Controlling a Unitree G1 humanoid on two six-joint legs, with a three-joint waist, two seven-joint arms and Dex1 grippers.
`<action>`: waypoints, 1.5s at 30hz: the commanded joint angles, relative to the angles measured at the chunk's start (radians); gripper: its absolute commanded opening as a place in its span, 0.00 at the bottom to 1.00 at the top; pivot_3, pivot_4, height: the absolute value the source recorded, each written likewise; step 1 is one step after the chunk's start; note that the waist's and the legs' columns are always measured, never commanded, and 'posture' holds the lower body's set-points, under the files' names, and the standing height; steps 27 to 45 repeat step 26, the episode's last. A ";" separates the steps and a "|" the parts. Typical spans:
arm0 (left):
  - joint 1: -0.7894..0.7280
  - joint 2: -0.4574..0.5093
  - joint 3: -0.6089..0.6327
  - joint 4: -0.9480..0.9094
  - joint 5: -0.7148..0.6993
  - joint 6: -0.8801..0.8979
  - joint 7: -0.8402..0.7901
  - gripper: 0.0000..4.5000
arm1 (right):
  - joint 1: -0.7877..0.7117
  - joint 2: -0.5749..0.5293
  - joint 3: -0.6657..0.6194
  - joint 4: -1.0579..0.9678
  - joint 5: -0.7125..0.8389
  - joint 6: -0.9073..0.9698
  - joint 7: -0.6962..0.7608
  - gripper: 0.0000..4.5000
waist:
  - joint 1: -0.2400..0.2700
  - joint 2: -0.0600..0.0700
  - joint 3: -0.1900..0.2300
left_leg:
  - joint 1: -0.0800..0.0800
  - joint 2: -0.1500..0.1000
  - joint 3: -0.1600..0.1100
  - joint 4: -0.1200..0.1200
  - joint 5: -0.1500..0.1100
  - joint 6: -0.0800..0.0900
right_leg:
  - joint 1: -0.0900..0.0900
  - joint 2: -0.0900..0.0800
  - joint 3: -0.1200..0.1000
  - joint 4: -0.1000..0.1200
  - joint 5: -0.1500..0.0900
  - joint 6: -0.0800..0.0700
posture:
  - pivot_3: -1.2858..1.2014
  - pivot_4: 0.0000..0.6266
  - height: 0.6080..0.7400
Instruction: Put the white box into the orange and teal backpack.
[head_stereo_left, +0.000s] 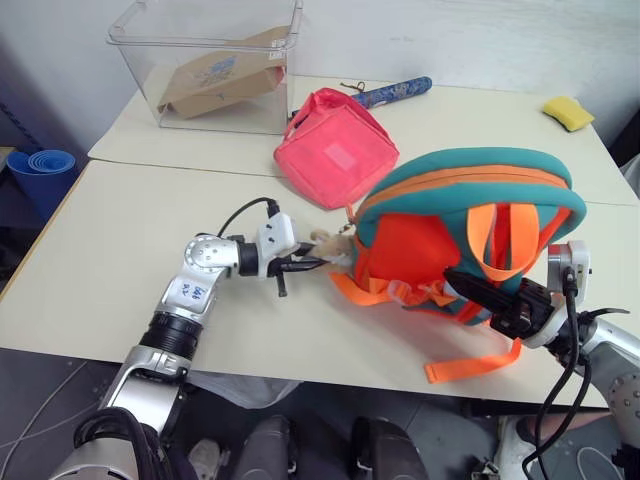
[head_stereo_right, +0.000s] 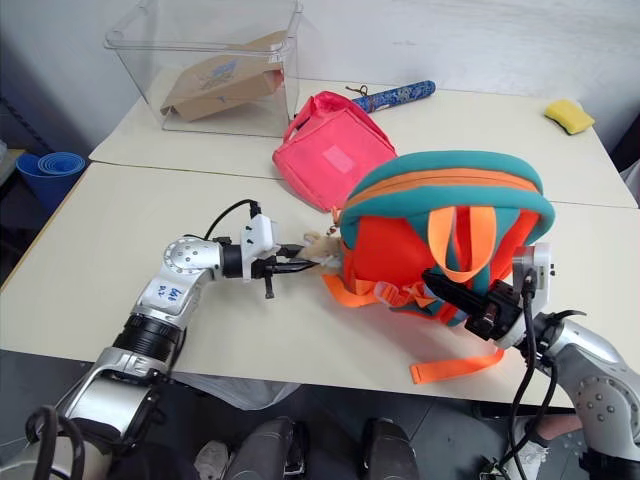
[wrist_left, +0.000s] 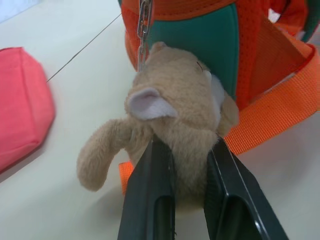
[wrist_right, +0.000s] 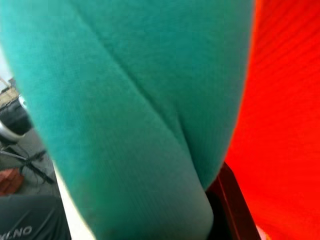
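Two pale tables (head_stereo_left: 120, 270) stand pushed together before a white wall, and I see the orange and teal backpack (head_stereo_left: 470, 225) on the near one, toward the right. It lies with its strap side toward me and its teal top edge far from me; its long axis runs left to right.

From the head views I see my left gripper (head_stereo_left: 312, 264) reaching level toward the right, at the backpack's left lower corner. My left wrist view adds what they hide: the two black fingers (wrist_left: 150, 195) are nearly closed on the tan plush animal (wrist_left: 175, 115), which hangs by a small chain from the backpack.

My right gripper (head_stereo_left: 470, 285) sits at the backpack's near side. Its wrist view shows teal fabric pressed against one finger (wrist_right: 232, 205), closed on the backpack.

Farther away lie a pink bag (head_stereo_left: 335, 150) and a clear bin (head_stereo_left: 205, 65).
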 joint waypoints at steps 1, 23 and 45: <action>0.040 0.055 -0.028 -0.038 0.055 0.001 -0.024 0.08 | 0.000 0.027 0.032 -0.021 -0.092 -0.085 -0.023 0.00 | -0.001 0.000 0.000 | 0.000 0.000 0.000 0.000 0.000 0.000 | 0.000 0.000 0.000 0.000 0.000 0.000 | 0.52 0.24 1.00; 0.704 0.376 0.514 -0.445 -0.246 0.114 -0.074 1.00 | 0.137 -0.278 -0.128 0.521 -0.581 -0.826 0.421 1.00 | -0.025 0.004 0.001 | 0.016 0.003 0.001 -0.003 -0.009 -0.002 | 0.011 -0.009 0.004 -0.007 -0.002 -0.003 | 0.52 0.24 1.00; 0.714 0.375 0.514 -0.463 -0.217 0.080 -0.036 1.00 | 0.059 -0.288 -0.112 0.613 -0.600 -0.848 0.409 1.00 | -0.027 0.005 0.002 | 0.016 0.003 0.002 -0.003 -0.010 -0.004 | 0.011 -0.010 0.004 -0.006 -0.002 -0.003 | 0.52 0.24 1.00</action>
